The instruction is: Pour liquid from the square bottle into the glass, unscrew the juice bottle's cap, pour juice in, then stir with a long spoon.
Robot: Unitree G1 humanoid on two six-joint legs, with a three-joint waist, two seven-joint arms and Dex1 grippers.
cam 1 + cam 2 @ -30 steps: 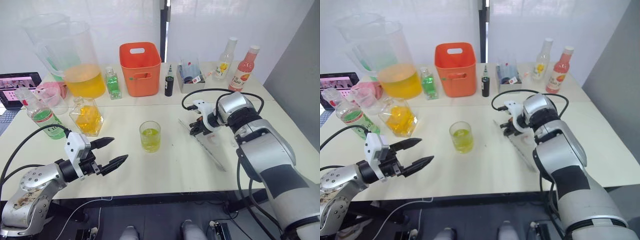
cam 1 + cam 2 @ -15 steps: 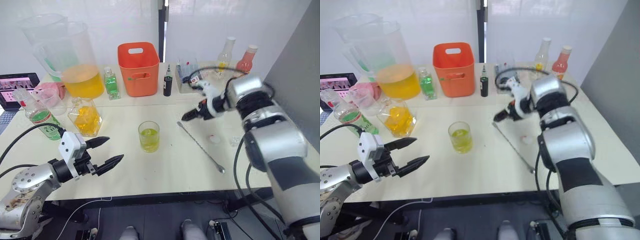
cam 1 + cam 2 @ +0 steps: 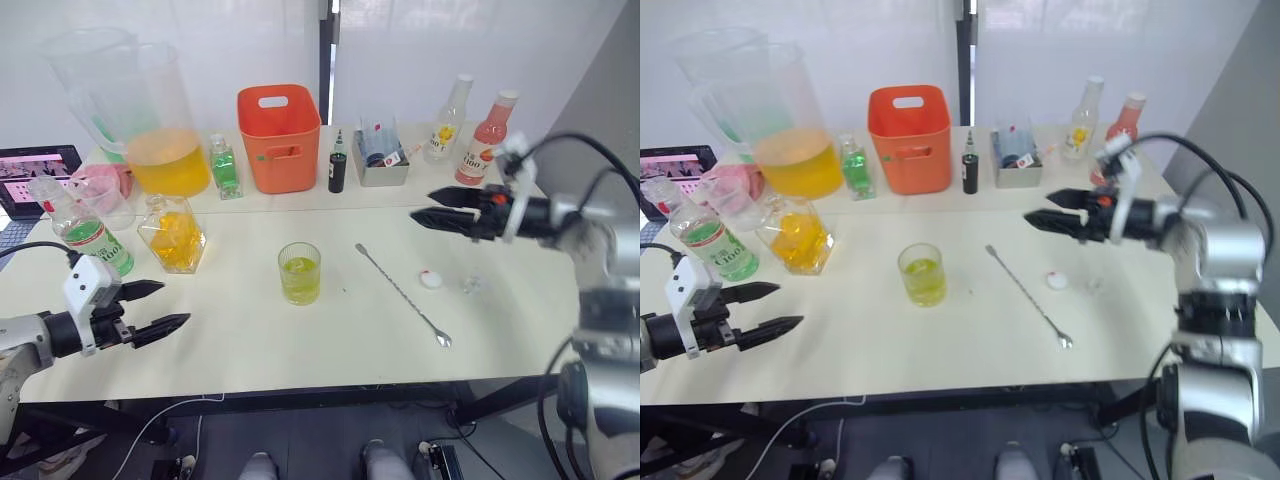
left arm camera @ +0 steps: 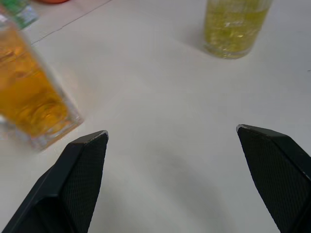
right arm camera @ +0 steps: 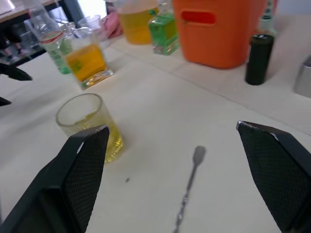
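The left gripper [image 3: 150, 307] is held low at the near table edge, jaws spread wide and empty, now drawn back further from the glass [image 3: 300, 273], which stands well ahead of its tips holding yellow-green liquid. The long spoon [image 3: 404, 295] is seen lying flat on the table [image 3: 330, 340], released, with the cap [image 3: 431, 280] just beside its stem; the right gripper [image 3: 449, 210], a second ago down over the spoon, is now raised clear beyond it, jaws open and empty. The juice bottle [image 3: 88, 234] stands capless just beyond the left jaws, so pouring is judged done and stirring either finished or abandoned.
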